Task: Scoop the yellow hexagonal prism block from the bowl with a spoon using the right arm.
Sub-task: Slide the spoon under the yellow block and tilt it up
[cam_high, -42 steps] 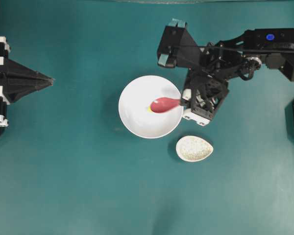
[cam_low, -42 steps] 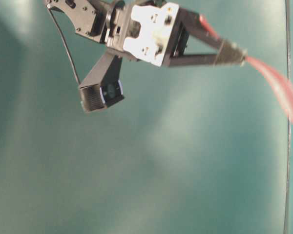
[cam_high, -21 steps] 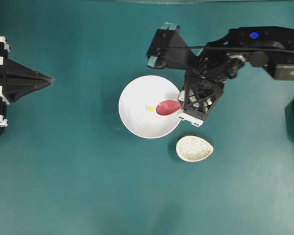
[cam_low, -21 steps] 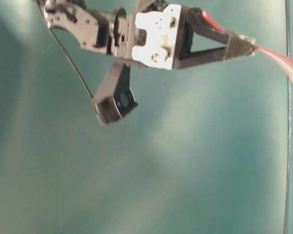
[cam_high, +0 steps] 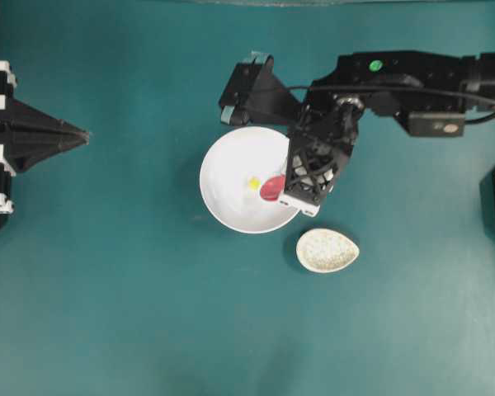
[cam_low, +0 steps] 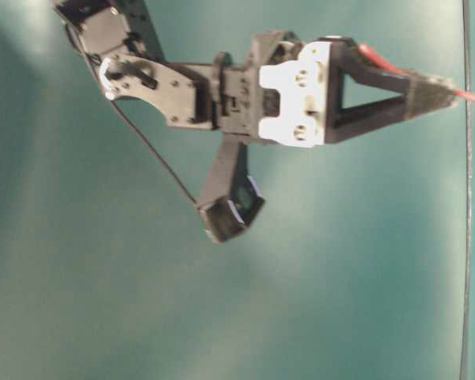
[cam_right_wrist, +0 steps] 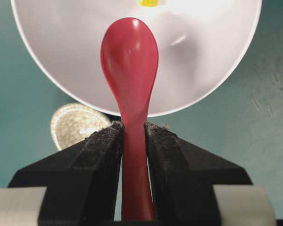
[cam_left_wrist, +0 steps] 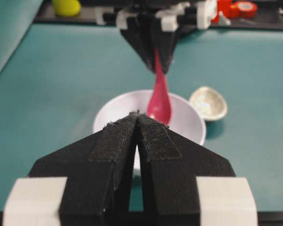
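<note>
Overhead view first: the right gripper [cam_high: 290,183] hangs over the near-right rim of the bowl [cam_high: 223,165], pinching the spoon [cam_high: 271,188] by its handle, scoop just beside the yellow hexagonal prism block [cam_high: 253,182] on the bowl floor. The spoon rest [cam_high: 327,250] sits near the bowl on the desk [cam_high: 132,313]. The left gripper [cam_high: 74,134] is parked well apart, pressed together.

Table-level view shows the right gripper's pads clamped on a thin red handle; the scoop is cut off.

Left wrist view shows the spoon tilted steeply down into the bowl.

Right wrist view: the handle sits squarely between the pads. The spoon looks glossy, stiff and likely slippery, so a firm grip low on the handle suits it. The block seems light and apt to skid on smooth glaze; sliding the scoop's edge under it gently seems wise.
</note>
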`<state>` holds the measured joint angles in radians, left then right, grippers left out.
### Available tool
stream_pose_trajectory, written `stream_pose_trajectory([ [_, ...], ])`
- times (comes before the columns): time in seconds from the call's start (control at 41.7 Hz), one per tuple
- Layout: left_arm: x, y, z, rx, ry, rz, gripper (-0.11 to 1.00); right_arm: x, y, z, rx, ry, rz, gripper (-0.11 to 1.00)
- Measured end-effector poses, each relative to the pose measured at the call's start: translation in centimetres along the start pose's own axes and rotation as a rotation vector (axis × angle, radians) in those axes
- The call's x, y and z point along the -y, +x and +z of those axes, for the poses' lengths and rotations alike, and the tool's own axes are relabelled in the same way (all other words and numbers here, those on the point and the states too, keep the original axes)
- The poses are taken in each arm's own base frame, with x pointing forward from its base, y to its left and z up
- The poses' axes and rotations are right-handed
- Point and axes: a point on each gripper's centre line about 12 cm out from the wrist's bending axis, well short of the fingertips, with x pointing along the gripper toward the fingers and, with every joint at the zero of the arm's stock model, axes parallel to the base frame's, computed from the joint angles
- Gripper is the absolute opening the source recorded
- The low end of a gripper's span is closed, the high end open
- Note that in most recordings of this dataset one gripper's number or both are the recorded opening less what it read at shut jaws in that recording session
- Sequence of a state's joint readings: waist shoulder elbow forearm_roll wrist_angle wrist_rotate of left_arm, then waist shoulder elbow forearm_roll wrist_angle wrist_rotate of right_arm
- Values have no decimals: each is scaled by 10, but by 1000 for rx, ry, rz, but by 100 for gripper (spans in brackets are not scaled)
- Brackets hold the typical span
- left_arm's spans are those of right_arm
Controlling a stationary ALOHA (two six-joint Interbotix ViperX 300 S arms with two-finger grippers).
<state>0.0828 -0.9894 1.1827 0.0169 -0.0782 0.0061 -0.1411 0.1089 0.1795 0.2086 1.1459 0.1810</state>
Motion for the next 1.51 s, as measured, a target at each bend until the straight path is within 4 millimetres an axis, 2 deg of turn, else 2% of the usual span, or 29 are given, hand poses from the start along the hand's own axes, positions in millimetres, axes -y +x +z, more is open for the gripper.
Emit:
stream_pose_trajectory([
  [0.887,0,0,0,-2,0,0,0,6,33,13,11,-3,-30,22],
  [1.511,0,0,0,-3,2,0,0,3,32,36,203,-19,-6,22],
])
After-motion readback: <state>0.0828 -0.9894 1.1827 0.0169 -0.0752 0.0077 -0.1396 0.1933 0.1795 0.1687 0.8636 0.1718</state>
